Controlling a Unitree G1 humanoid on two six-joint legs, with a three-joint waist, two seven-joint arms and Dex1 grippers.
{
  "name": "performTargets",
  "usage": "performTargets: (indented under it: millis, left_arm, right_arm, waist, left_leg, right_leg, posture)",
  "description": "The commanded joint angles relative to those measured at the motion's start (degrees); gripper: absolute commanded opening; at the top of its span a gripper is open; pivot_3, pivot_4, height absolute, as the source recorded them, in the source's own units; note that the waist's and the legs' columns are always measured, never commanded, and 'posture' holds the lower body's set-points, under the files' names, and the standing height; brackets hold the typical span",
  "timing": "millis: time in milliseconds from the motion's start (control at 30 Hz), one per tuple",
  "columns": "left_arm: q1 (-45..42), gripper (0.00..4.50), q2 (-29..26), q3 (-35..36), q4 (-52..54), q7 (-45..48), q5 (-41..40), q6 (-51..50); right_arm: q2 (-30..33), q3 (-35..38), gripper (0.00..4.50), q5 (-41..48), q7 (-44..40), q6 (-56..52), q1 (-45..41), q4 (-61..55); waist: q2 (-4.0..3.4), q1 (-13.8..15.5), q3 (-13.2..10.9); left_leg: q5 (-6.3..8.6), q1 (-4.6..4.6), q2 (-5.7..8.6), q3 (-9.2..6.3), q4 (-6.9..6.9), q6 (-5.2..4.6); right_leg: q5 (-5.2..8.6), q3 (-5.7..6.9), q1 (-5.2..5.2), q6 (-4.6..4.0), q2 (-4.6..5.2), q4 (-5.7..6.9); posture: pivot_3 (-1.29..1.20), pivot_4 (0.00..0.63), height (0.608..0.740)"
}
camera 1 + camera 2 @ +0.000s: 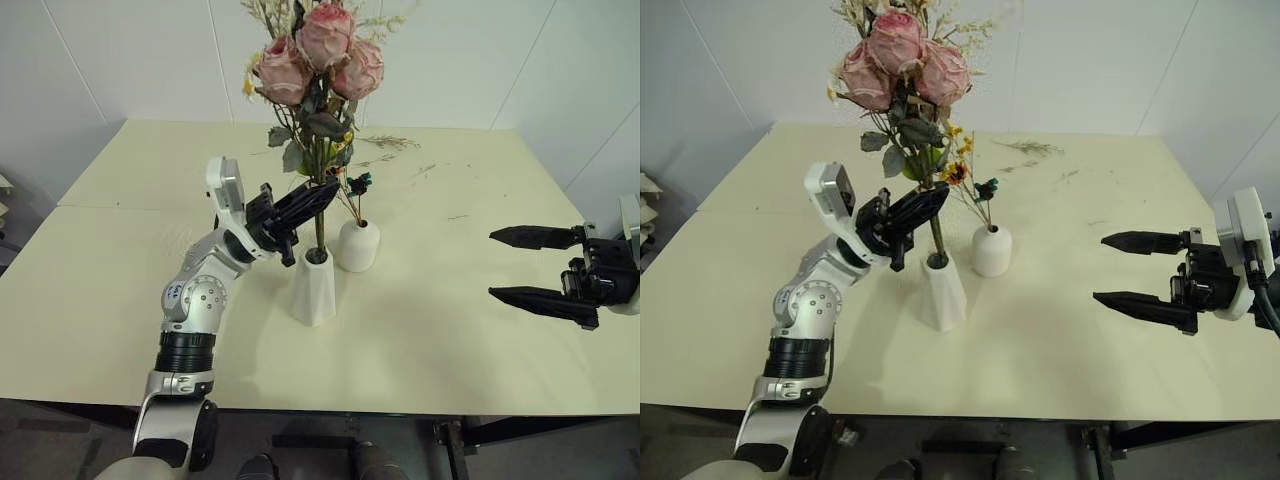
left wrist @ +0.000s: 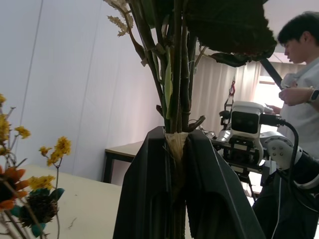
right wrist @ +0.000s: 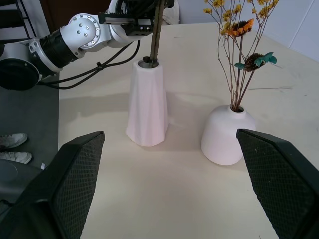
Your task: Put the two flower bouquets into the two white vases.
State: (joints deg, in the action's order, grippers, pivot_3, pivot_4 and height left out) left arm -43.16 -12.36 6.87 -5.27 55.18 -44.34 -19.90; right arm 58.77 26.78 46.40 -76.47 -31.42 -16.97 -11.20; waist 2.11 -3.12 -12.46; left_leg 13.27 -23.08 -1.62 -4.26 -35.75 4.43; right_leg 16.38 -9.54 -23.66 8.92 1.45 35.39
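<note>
A wide pale cream desk (image 1: 450, 330) carries everything, its surface bare apart from a few loose dried twigs (image 1: 392, 143) lying near the far edge.

The largest thing on it is the rose bouquet (image 1: 318, 50): three faded pink roses above grey-green leaves and pale sprigs, standing upright with its bundled stems reaching down into the mouth of the taller faceted white vase (image 1: 314, 288). This vase stands near the middle of the desk, narrow-mouthed and tapering, and the stems enter it roughly at the centre of the opening.

The left claw (image 1: 322, 198) comes in from the robot's left, angled upward, and is pressed together on the rose stems just above the vase's rim; the left wrist view shows the two black fingers (image 2: 144, 199) clamped on either side of the stem bundle.

The right claw (image 1: 522, 264) hangs over the desk's right side, well apart from both vases, pointing towards them with its two fingers spread wide and nothing between them.

Just beside the tall vase, on its right and slightly farther back, stands the shorter rounded white vase (image 1: 358, 246). Its narrow mouth holds the thin spray of yellow flowers (image 3: 233, 30) on brown stems, which fans out above it, with a teal-tipped seed head (image 3: 255, 60) among the stems.

In the left wrist view a person (image 2: 301, 74) stands in the background beyond the desk.
</note>
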Motion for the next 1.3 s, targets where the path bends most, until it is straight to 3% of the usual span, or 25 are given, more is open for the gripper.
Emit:
performTargets:
  millis: [33, 200, 667, 967, 1067, 1300]
  left_arm:
    - [-0.69, 0.09, -0.28, -0.41, 1.43, 1.07, 0.36, 0.27]
    - [0.02, 0.09, -0.95, -0.85, 0.94, 1.84, 1.73, 0.73]
    - [0.88, 4.47, -1.96, 0.01, 1.67, 1.53, 2.29, 0.51]
    - [2.3, 4.49, -6.62, 0.12, 5.59, 2.4, 1.16, -4.73]
    - [2.07, 4.49, -11.53, 1.3, 6.36, 6.21, 0.13, -6.23]
    - [1.02, 4.49, -24.03, 1.22, 0.8, 13.52, 6.84, -2.36]
  right_arm:
    - [1.22, 2.5, 4.5, 0.4, 0.59, 0.44, 0.52, -1.58]
    - [1.23, 2.52, 4.5, 0.41, 0.89, 0.58, 0.69, -1.54]
    - [0.84, 0.89, 4.5, -0.42, 1.31, 1.18, -0.5, -0.66]
    - [1.06, 0.83, 4.5, -0.88, 1.18, 1.0, -0.93, -0.46]
    - [1.45, 0.79, 4.5, -1.23, 0.87, 1.01, -0.82, -0.23]
    - [2.6, 0.28, 4.5, -2.76, -0.77, 1.41, -0.75, 1.4]
  waist:
    - [0.0, 0.0, 0.0]
    - [0.0, 0.02, 0.0]
    - [0.0, 0.03, 0.0]
    - [-0.01, -0.06, 0.0]
    - [-0.01, -0.16, -0.01]
    - [-0.07, -0.26, -0.03]
  left_leg:
    - [0.0, 0.0, 0.0, 0.0, 0.0, 0.0]
    - [0.0, 0.0, 0.0, 0.0, -0.01, 0.0]
    - [0.0, 0.0, 0.0, 0.0, -0.02, 0.0]
    - [0.01, 0.01, 0.0, 0.0, -0.01, -0.02]
    - [0.01, 0.0, 0.0, 0.0, -0.05, -0.01]
    - [0.01, 0.02, -0.01, 0.01, -0.01, -0.02]
  right_leg:
    - [0.0, 0.0, 0.0, 0.0, 0.0, 0.0]
    - [0.0, 0.0, 0.0, 0.0, 0.0, 0.0]
    - [0.0, 0.0, 0.01, 0.0, 0.0, 0.0]
    - [0.0, 0.0, 0.0, 0.0, 0.0, 0.03]
    - [0.0, 0.0, 0.01, 0.0, 0.0, 0.02]
    - [0.22, 0.0, -0.01, -0.39, -0.01, 0.02]
  posture:
    - [0.0, 0.15, 0.74]
    - [0.0, 0.15, 0.74]
    - [0.0, 0.15, 0.74]
    - [0.0, 0.15, 0.74]
    - [0.0, 0.15, 0.74]
    - [0.0, 0.15, 0.74]
